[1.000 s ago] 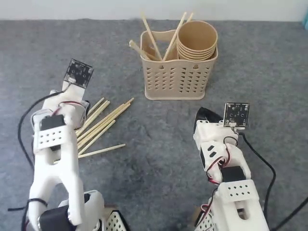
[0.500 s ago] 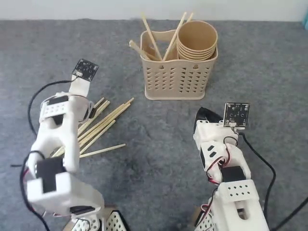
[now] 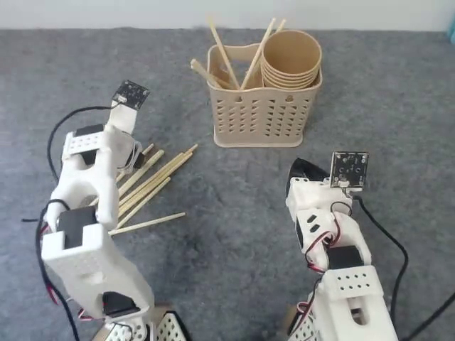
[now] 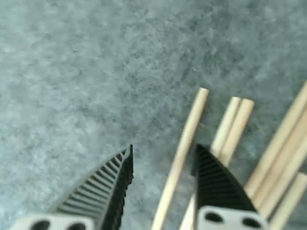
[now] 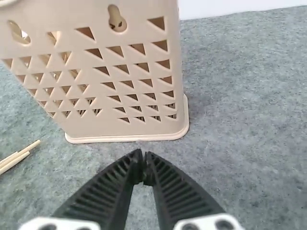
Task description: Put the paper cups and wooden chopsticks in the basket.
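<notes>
I look down on a grey, carpet-like surface (image 3: 234, 213), mottled and nubby all over. Along the surface's far edge runs a pale wall (image 3: 106, 13). A small teal object (image 3: 452, 30) shows at its far right corner.

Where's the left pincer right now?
Left wrist view: the left pincer is open, straddling one chopstick near its end, at the edge of the loose pile on the carpet. High view puts that pile left of the basket.
</notes>
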You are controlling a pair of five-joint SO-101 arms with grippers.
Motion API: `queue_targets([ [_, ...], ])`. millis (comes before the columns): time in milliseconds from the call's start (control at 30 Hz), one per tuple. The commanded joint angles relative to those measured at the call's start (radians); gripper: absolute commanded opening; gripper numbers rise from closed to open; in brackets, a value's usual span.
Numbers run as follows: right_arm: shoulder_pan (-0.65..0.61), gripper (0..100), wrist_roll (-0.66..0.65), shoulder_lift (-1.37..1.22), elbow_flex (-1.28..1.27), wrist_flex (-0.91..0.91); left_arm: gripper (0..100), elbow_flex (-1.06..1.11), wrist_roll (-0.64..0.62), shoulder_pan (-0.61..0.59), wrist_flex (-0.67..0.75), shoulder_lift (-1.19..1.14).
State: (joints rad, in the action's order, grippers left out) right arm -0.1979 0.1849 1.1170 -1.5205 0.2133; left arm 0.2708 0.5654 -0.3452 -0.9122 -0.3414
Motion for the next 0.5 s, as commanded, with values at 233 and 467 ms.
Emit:
queue_targets([
  [233, 0.008, 0.9, -0.014, 0.002, 0.005, -0.013, 9, -0.380, 0.031, -0.008, -0.345, -0.238],
  [467, 0.010, 0.9, -0.014, 0.002, 0.005, -0.013, 1, -0.565, 0.031, -0.014, -0.494, -0.368],
])
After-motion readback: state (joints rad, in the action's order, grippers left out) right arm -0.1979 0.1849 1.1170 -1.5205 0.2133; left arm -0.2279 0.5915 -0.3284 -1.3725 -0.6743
